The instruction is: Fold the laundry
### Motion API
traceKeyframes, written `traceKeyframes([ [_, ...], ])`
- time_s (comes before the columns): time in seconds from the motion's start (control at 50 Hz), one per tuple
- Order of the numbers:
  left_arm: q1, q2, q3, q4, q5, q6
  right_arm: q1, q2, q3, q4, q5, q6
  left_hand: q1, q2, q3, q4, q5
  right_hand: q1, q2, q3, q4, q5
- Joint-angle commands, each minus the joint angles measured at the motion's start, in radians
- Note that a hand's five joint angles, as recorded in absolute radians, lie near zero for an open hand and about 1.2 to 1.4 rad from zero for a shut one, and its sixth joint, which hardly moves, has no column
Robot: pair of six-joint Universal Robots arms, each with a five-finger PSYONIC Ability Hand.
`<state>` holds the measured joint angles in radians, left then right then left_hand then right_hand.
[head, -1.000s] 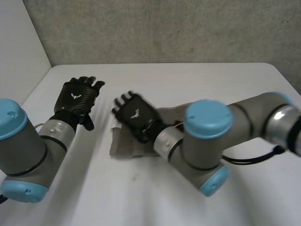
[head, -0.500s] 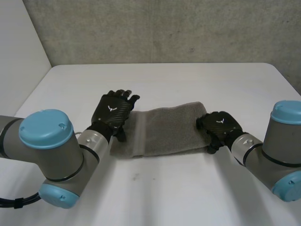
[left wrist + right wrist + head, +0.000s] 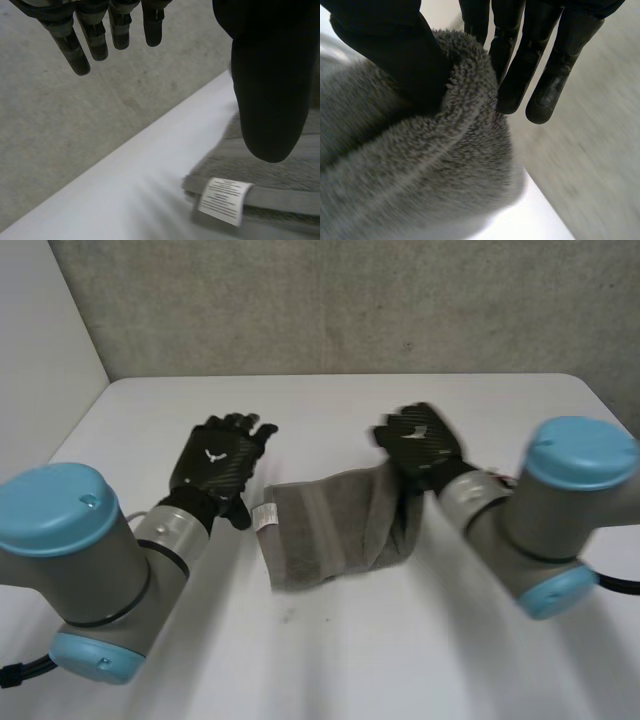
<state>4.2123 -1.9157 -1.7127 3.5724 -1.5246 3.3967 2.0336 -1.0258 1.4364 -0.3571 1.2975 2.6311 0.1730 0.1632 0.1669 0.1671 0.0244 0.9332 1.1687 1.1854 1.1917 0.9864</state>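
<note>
Right hand (image 3: pixel 418 440) has raised towel (image 3: pixel 330 530) end — seemingly pinched; left hand (image 3: pixel 215 462) withdrew.

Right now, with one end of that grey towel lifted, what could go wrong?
The right hand holds the grey towel only by its edge, pinched between thumb and fingers, so that end might slip out mid-fold. The left hand is open near the label end and holds nothing, so the whole towel could drag across the table instead of folding.

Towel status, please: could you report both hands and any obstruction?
Left hand open, hovering by the label. Right hand pinching the towel, that end lifted. Nothing in the way.
</note>
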Motion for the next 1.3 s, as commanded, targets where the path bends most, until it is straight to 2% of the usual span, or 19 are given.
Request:
traceKeyframes([
  [0.02, 0.049, 0.049, -0.016, -0.004, 0.0, -0.002, 0.261, 0.127, -0.108, 0.059, -0.044, -0.137, 0.002, 0.011, 0.008, 0.007, -0.024, 0.463, 0.228, 0.211, 0.205, 0.235],
  [0.16, 0.068, 0.063, -0.033, -0.004, 0.001, -0.005, 0.321, 0.185, -0.088, 0.059, -0.035, -0.22, 0.002, 0.011, 0.008, 0.007, -0.024, 0.463, 0.228, 0.211, 0.205, 0.235],
  [0.18, 0.068, 0.063, -0.033, -0.004, 0.001, -0.008, 0.32, 0.176, -0.085, 0.058, -0.027, -0.221, 0.002, 0.011, 0.008, 0.007, -0.024, 0.278, 0.043, 0.026, 0.02, 0.05],
  [0.2, 0.068, 0.063, -0.033, -0.004, 0.001, -0.008, 0.32, 0.176, -0.085, 0.058, -0.027, -0.221, 0.002, 0.011, 0.008, 0.007, -0.024, 0.276, 0.041, 0.024, 0.018, 0.048],
  [0.24, 0.061, 0.063, -0.024, -0.004, 0.001, -0.01, 0.317, 0.13, -0.079, 0.058, -0.015, -0.194, 0.002, 0.012, 0.008, 0.008, -0.024, -0.381, -0.617, -0.633, -0.64, -0.609],
  [0.26, 0.061, 0.063, -0.024, -0.004, 0.001, -0.01, 0.317, 0.13, -0.079, 0.058, -0.015, -0.194, 0.002, 0.012, 0.008, 0.008, -0.024, -0.384, -0.62, -0.636, -0.643, -0.612],
  [0.28, 0.058, 0.063, -0.018, -0.004, 0.001, -0.013, 0.315, 0.087, -0.067, 0.059, 0.005, -0.166, 0.005, 0.015, 0.011, 0.011, -0.021, -0.617, -0.852, -0.869, -0.875, -0.845],
  [0.3, 0.058, 0.063, -0.018, -0.004, 0.001, -0.013, 0.315, 0.087, -0.067, 0.059, 0.005, -0.166, 0.005, 0.015, 0.011, 0.011, -0.021, -0.619, -0.855, -0.871, -0.878, -0.847],
  [0.32, 0.055, 0.063, -0.009, -0.004, 0.001, -0.022, 0.309, 0.046, -0.05, 0.061, 0.035, -0.119, 0.008, 0.018, 0.014, 0.014, -0.018, -0.759, -0.994, -1.011, -1.017, -0.986],
  [0.4, 0.032, 0.061, 0.04, -0.015, 0.003, -0.08, 0.242, -0.046, -0.001, 0.079, 0.111, 0.07, 0.014, 0.024, 0.02, 0.02, -0.012, -0.759, -0.994, -1.011, -1.017, -0.986],
  [0.46, 0.02, 0.057, 0.058, -0.029, 0.004, -0.109, 0.215, -0.074, 0.013, 0.109, 0.114, 0.135, 0.02, 0.03, 0.026, 0.026, -0.006, -0.759, -0.994, -1.011, -1.017, -0.986],
  [0.56, -0.038, 0.008, 0.171, -0.13, 0.011, -0.229, 0.093, -0.134, 0.018, 0.317, 0.066, 0.352, 0.029, 0.039, 0.035, 0.035, 0.003, -0.759, -0.994, -1.011, -1.017, -0.986],
  [0.62, -0.06, -0.014, 0.209, -0.17, 0.012, -0.249, 0.062, -0.134, 0.015, 0.357, 0.043, 0.395, 0.029, 0.039, 0.035, 0.035, 0.003, -0.759, -0.994, -1.011, -1.017, -0.986],
  [0.72, -0.129, -0.138, 0.367, -0.355, 0.0, -0.309, -0.035, -0.12, -0.013, 0.391, -0.038, 0.497, 0.029, 0.039, 0.035, 0.035, 0.003, -0.759, -0.994, -1.011, -1.017, -0.986],
  [0.84, -0.136, -0.235, 0.435, -0.406, -0.015, -0.349, -0.039, -0.028, -0.086, 0.379, -0.079, 0.495, 0.035, 0.044, 0.041, 0.041, 0.009, -0.759, -0.994, -1.011, -1.017, -0.986],
  [0.94, -0.133, -0.339, 0.467, -0.403, -0.115, -0.343, -0.03, 0.116, -0.206, 0.376, -0.092, 0.486, 0.035, 0.044, 0.041, 0.041, 0.009, -0.759, -0.994, -1.011, -1.017, -0.986],
  [1.0, -0.129, -0.359, 0.467, -0.405, -0.126, -0.341, -0.03, 0.148, -0.231, 0.375, -0.093, 0.474, 0.035, 0.044, 0.041, 0.041, 0.009, -0.759, -0.994, -1.011, -1.017, -0.986],
  [1.1, -0.104, -0.371, 0.421, -0.406, -0.135, -0.339, -0.01, 0.251, -0.297, 0.375, -0.089, 0.368, 0.026, 0.036, 0.032, 0.032, 0.0, -0.759, -0.994, -1.011, -1.017, -0.986],
  [1.3, -0.084, -0.329, 0.36, -0.408, -0.134, -0.284, 0.024, 0.256, -0.307, 0.38, -0.063, 0.285, 0.023, 0.033, 0.029, 0.029, -0.003, -0.759, -0.994, -1.011, -1.017, -0.986],
])
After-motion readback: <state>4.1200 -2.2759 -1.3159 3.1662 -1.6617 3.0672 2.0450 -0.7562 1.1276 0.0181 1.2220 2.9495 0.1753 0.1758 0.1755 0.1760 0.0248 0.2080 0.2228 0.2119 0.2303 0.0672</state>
